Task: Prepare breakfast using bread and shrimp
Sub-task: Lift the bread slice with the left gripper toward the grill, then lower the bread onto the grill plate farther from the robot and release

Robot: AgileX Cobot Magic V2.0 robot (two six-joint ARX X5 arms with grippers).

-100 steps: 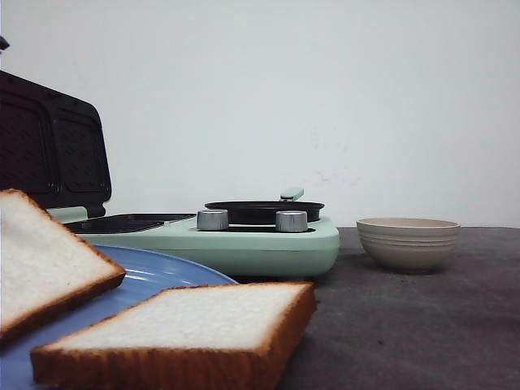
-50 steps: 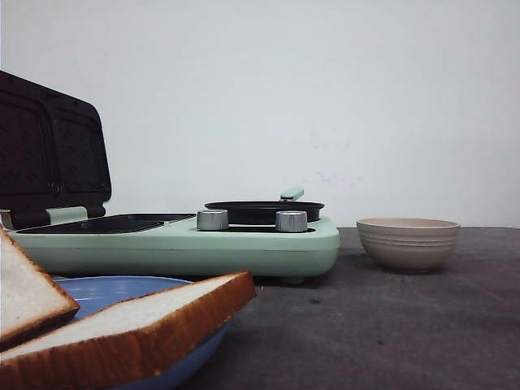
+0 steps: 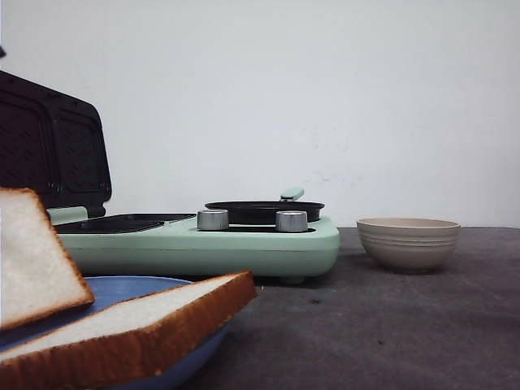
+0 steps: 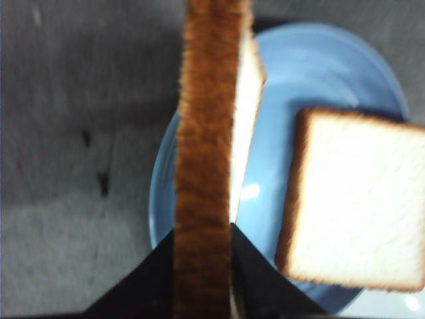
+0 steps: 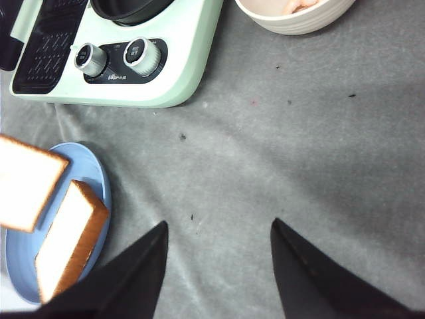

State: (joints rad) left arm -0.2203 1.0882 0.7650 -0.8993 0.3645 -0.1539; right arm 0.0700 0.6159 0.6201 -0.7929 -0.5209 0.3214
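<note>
Above the blue plate [image 4: 319, 80]: a bread slice [image 4: 207, 153] hangs on edge in the left claw [image 4: 202, 266], crust toward the wrist camera, its long axis running straight out from the jaws.
Left claw: clamped on that lifted slice, one dark finger [image 4: 149, 279] pressed to each face.
Second slice: the other bread slice [image 4: 358, 199] lies tilted on the plate, overhanging the rim, just beside the held one and not touching it.
Sandwich maker [image 3: 203, 240]: mint green, lid [image 3: 49, 146] standing open; its dark grill bed [image 3: 114, 223] lies beyond the plate, on the side away from the robot.
Relation that matters: seen from the front, the held slice sits lower than the grill bed's rim and nearer the robot, so I judge the slice must rise and travel forward over that rim, then be turned flat.
Right claw [image 5: 219, 266]: spread apart and holding nothing, over bare desk [image 5: 319, 153] beside the plate.
Shrimp [image 5: 302, 5]: pinkish pieces in the beige ribbed bowl [image 3: 408, 242], on the sandwich maker's far side from the plate, nearer the right arm.
</note>
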